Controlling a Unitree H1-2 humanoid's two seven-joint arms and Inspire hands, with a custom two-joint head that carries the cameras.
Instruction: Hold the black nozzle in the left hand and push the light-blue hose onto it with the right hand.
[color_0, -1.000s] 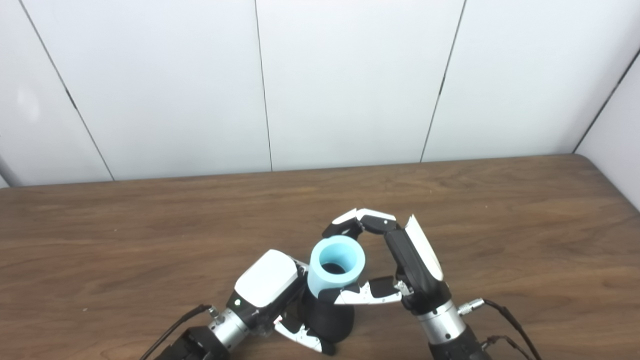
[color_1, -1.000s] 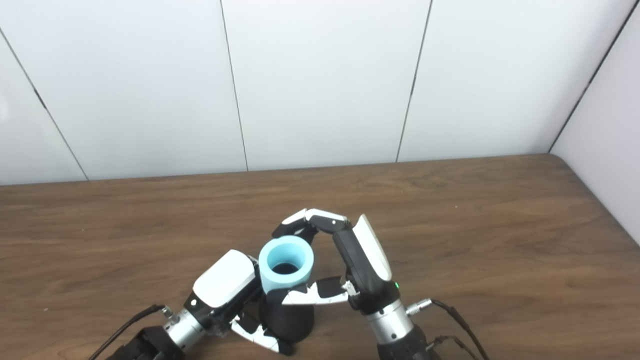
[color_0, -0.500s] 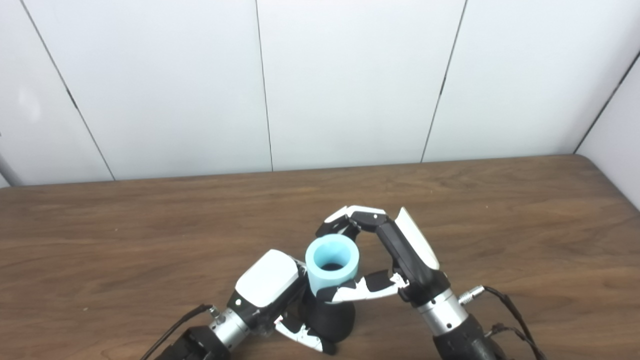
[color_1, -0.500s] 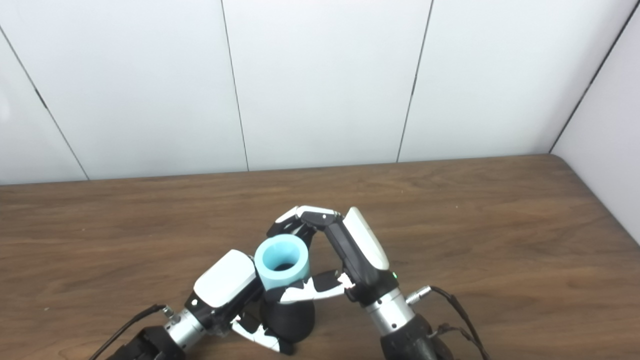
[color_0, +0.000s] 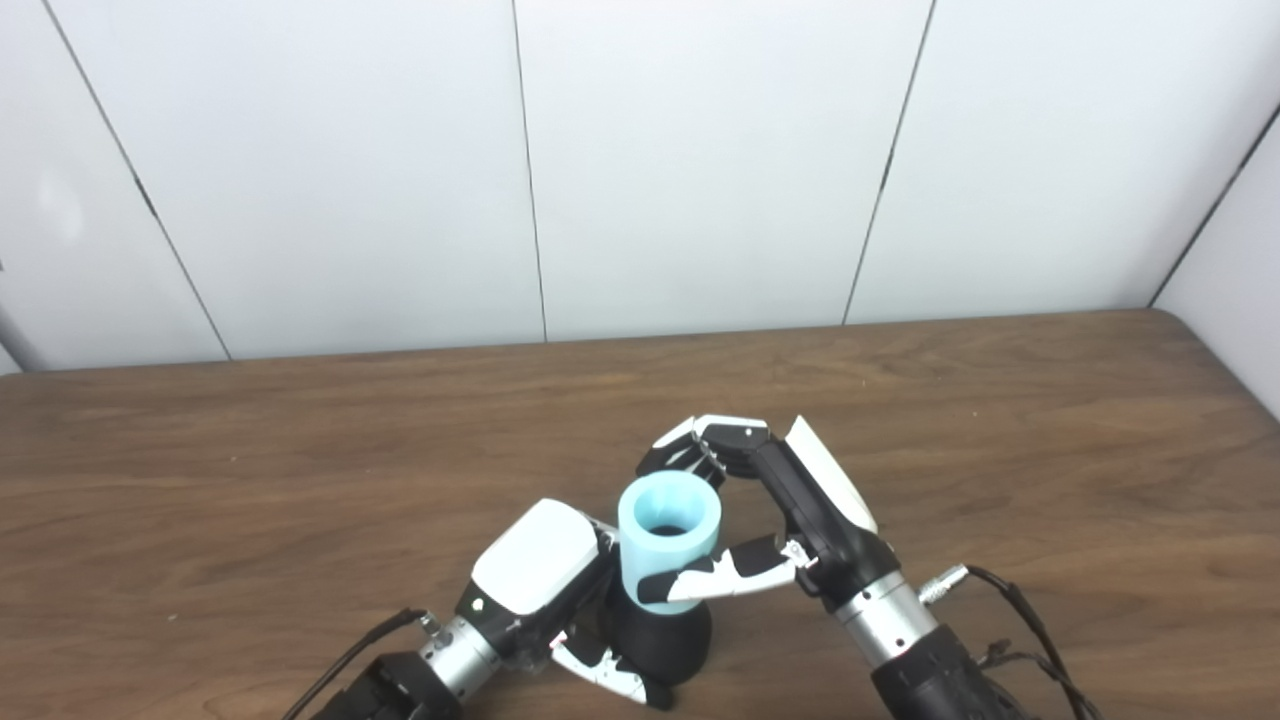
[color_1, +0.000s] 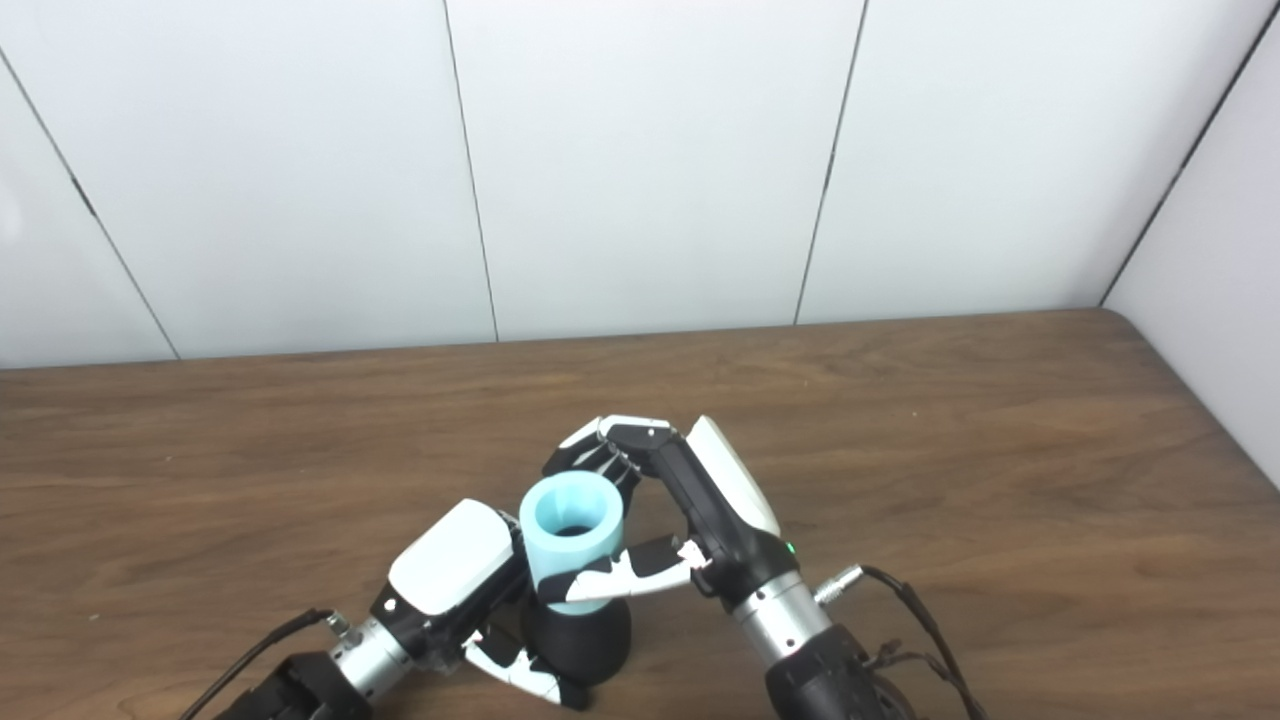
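Observation:
A black nozzle (color_0: 662, 640) stands upright on the wooden table (color_0: 300, 480), wide at its base. My left hand (color_0: 540, 580) is shut on it from the left, with the thumb curled under its front. A short light-blue hose (color_0: 668, 530) sits upright on top of the nozzle, its open end facing up. My right hand (color_0: 790, 510) is shut on the hose from the right, fingers behind it and thumb across its front. In the right eye view the hose (color_1: 572, 535) and nozzle (color_1: 580, 645) stand in one line.
White wall panels (color_0: 700, 160) rise behind the table's far edge. A side wall (color_0: 1240, 300) closes in at the right corner. Cables (color_0: 1010, 610) trail from the right wrist and from the left wrist (color_0: 345, 660) near the table's front.
The right hand has tipped the hose while staying in about the same place, and the hose now stands straighter on the nozzle. The left hand and the nozzle have stayed put.

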